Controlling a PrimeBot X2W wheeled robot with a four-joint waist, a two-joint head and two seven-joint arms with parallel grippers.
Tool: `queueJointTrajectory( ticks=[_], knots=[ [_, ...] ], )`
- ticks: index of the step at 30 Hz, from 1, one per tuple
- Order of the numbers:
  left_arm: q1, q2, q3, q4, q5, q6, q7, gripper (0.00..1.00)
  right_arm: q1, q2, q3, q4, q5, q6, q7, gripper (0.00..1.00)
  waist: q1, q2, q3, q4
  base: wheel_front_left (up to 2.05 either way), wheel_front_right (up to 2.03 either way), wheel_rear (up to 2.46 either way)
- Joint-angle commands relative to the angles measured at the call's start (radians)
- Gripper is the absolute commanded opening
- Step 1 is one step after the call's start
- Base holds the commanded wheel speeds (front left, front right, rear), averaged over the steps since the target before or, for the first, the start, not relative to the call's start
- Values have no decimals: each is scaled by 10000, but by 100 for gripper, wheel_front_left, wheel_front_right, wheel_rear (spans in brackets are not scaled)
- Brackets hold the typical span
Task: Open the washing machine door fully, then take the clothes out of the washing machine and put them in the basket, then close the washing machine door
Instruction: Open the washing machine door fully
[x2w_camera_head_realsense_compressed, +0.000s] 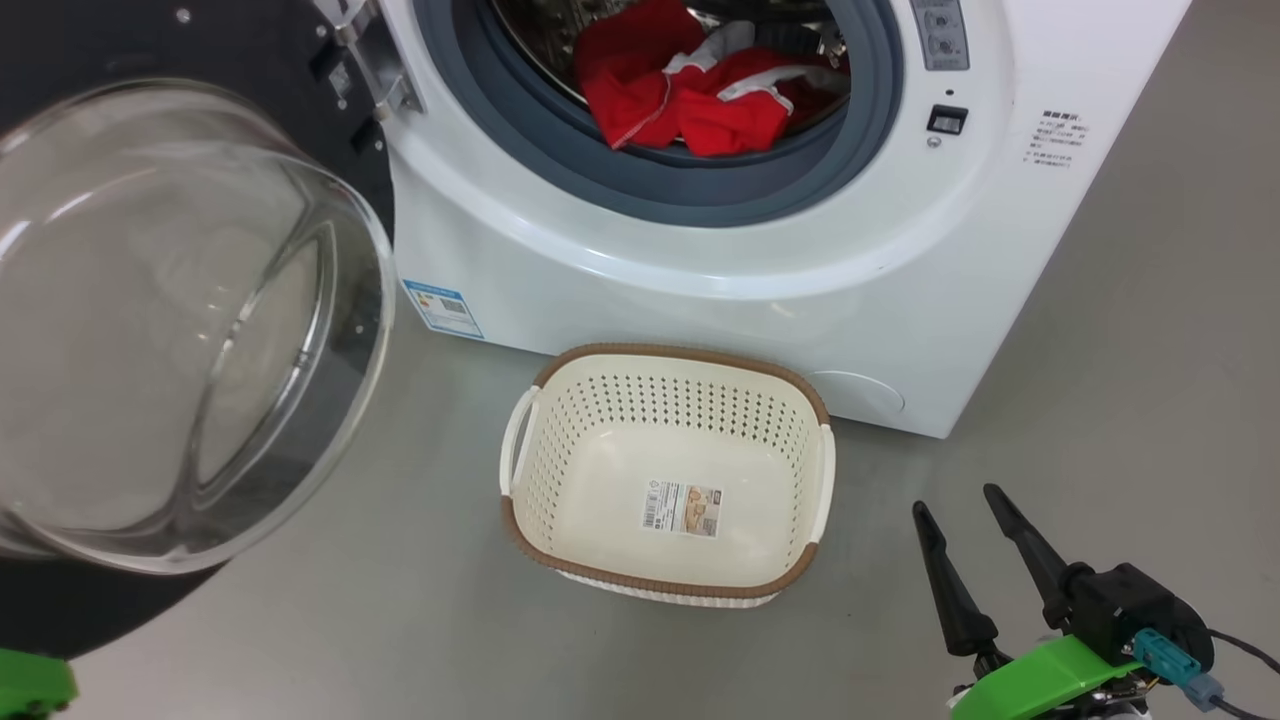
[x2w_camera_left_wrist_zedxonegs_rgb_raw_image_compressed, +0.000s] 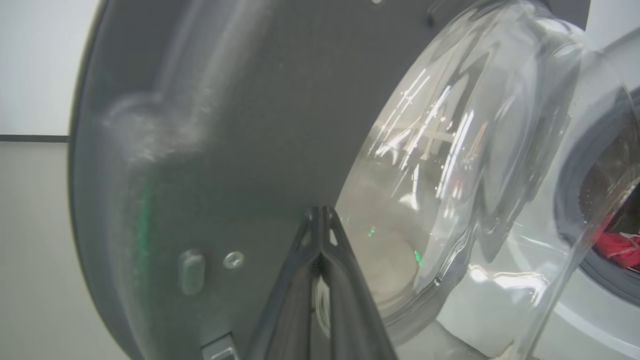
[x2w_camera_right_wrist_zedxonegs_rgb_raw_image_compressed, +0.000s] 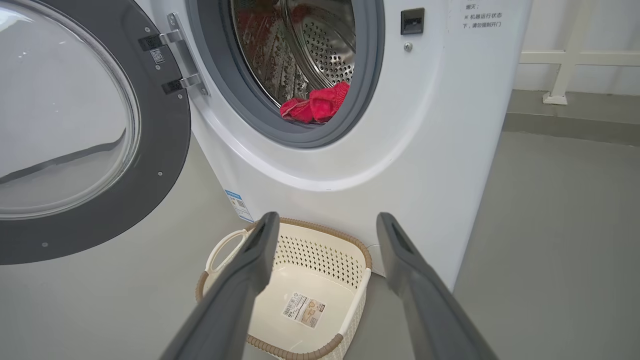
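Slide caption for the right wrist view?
Right gripper, jaws open, faces the empty basket at the washing machine; washing machine door open, red clothes in the drum.

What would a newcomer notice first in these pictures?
The bright red clothes stand out first, heaped in the mouth of the washing machine at the top of the head view. Next, the washing machine door with its clear glass bowl hangs open at the left, and the cream basket sits empty on the floor before the machine.
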Motion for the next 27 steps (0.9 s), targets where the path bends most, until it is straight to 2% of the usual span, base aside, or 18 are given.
queueJointTrajectory(
  ticks=[1,7,14,23,27],
  knots=[
    [-492,641,538,-63,93,-30,-61,0,-342,-97,195,-267,-79,75,-91,100,0,0,175,-68,0,0,0],
    [-1069,1031,960,623,224,-49,-61,0,-438,-99,124,-234,-117,75,-91,100,0,0,306,-127,0,0,0],
    [-1181,1285,795,938,265,-53,-61,0,-510,-67,118,-222,-97,75,-91,100,0,0,243,-196,0,0,0],
    [-728,1218,477,777,200,-54,-61,0,-437,-29,113,-189,20,75,-91,100,0,0,-151,-210,0,0,0],
    [-189,1016,123,402,56,-55,-61,0,-340,-13,125,-180,91,75,-91,100,0,0,-443,-232,0,0,0]
  ],
)
